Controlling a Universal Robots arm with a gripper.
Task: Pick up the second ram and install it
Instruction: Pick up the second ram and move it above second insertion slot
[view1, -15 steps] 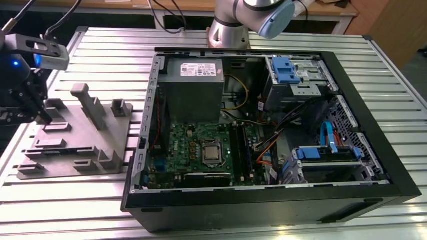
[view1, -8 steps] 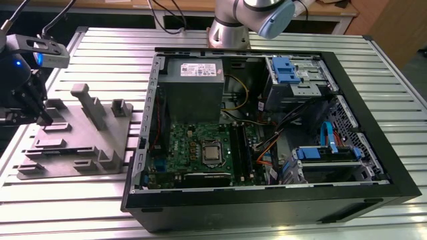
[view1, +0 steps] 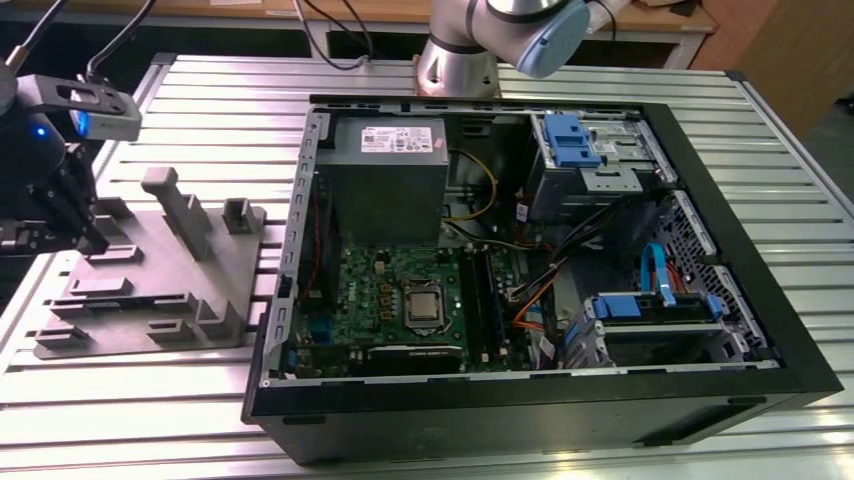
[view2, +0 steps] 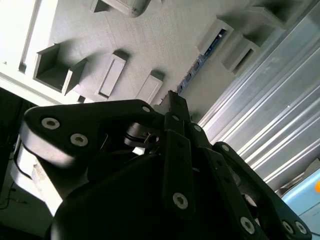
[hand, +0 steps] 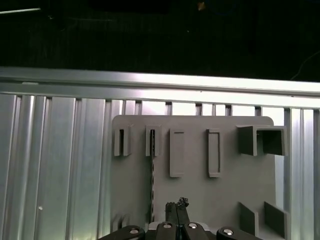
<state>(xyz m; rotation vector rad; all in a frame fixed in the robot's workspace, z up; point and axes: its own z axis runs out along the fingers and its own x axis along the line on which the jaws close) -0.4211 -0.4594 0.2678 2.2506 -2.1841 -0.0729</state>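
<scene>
Gripper (hand: 177, 206) with fingertips pressed together and nothing between them, poised over a grey fixture plate (hand: 200, 200) that lies on a slatted aluminium table (hand: 60, 165).

First wrist view: the second ram (hand: 151, 175) stands on its long edge on the plate as a thin dark strip. Its far end is seated between a pair of upright grey blocks (hand: 152, 141). Its near end runs alongside the closed fingertips, just beside them and not held. Other empty block pairs and pockets stand in a row further along the plate.

Second wrist view: the same board (view2: 200, 59) appears as a narrow dark line with small blue marks, caught between two raised blocks. The joined fingertips (view2: 173, 100) point toward its nearer end, close to it; contact cannot be judged.

Exterior view: the gripper (view1: 74, 230) hangs at the end of the fixture plate (view1: 147, 300) toward the exterior view's left. The open computer case (view1: 747, 290) lies on its side, well apart toward the exterior view's right, with the green motherboard (view1: 387, 290) exposed on its floor.
</scene>
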